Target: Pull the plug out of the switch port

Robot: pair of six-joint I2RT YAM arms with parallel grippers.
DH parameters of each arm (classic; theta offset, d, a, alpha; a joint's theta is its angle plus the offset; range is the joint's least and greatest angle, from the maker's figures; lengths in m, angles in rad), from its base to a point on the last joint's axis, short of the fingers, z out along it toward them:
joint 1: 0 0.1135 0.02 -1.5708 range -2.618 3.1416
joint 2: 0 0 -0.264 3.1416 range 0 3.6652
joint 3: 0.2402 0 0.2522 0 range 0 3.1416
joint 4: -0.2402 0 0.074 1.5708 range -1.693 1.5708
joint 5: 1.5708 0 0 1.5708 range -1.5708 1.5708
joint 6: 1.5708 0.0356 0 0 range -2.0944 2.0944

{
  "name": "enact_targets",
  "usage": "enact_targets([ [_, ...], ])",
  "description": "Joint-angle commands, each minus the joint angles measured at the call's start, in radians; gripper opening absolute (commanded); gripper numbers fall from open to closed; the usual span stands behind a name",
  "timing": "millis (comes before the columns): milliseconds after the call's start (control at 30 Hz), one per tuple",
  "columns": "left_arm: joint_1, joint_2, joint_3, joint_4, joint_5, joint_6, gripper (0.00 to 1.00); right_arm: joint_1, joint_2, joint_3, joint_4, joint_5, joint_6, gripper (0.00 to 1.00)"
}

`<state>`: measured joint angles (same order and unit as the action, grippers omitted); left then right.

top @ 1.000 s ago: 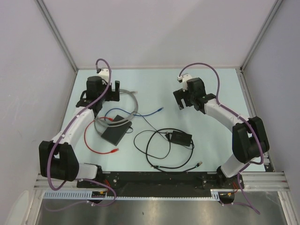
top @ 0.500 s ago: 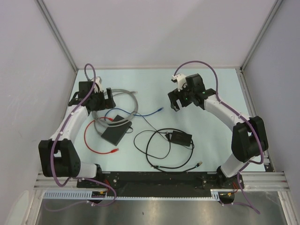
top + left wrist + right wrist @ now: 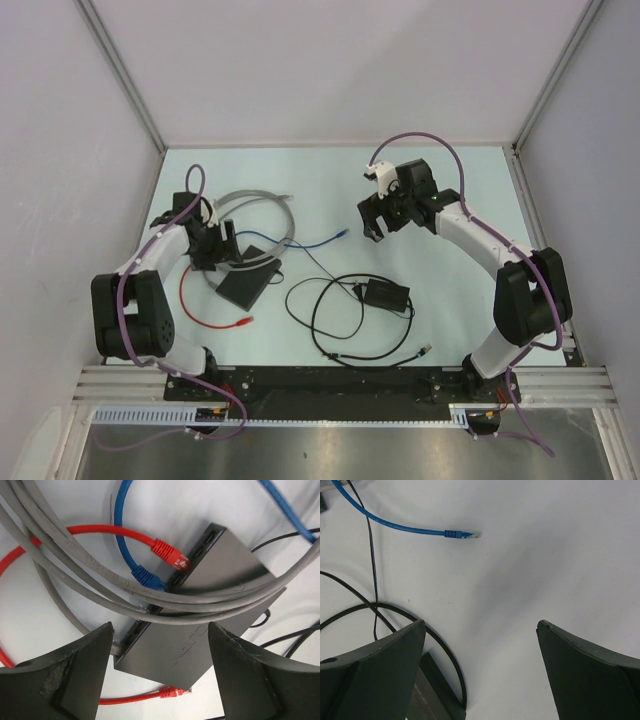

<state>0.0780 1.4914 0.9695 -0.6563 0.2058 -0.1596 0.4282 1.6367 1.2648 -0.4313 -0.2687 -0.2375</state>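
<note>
Though poised right over the flat black switch (image 3: 220, 595) at the left of the tabletop (image 3: 450, 180), grips nothing with the left hand (image 3: 159, 627), fingers (image 3: 65, 675) spread wide. Seated side by side in the switch's edge ports, beneath grey cables (image 3: 75, 565): red plug (image 3: 169, 553), blue plug (image 3: 147, 577). Right hand (image 3: 481, 625) likewise spread and empty, near a loose blue connector (image 3: 460, 534).

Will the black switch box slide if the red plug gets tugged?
Probably slides: the switch box looks thin and lies loose on the smooth table. The grey cables draped over it likely add little hold. The red plug may drag it along.
</note>
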Motion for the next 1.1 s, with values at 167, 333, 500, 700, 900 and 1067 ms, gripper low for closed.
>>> enact_targets([
  [167,-0.001,-0.008,-0.061,-0.006,-0.005,0.054,0.81,-0.002,-0.011,0.024,-0.004,-0.027,-0.006,0.99],
  [333,-0.004,-0.026,-0.089,0.020,0.024,0.068,0.80,-0.002,-0.008,0.021,0.000,-0.032,-0.005,0.99],
  [500,-0.007,-0.005,-0.087,0.024,0.095,0.095,0.75,-0.003,-0.009,0.018,0.000,-0.027,-0.008,0.99],
  [700,-0.069,0.035,-0.072,0.004,0.214,0.127,0.70,-0.003,-0.008,0.013,0.002,-0.021,-0.014,1.00],
  [900,-0.127,0.112,-0.032,-0.014,0.369,0.107,0.67,-0.005,-0.009,0.005,0.005,-0.017,-0.014,1.00],
  [1067,-0.171,0.216,0.078,-0.034,0.432,0.146,0.62,-0.005,-0.008,0.007,0.000,-0.017,-0.017,1.00],
])
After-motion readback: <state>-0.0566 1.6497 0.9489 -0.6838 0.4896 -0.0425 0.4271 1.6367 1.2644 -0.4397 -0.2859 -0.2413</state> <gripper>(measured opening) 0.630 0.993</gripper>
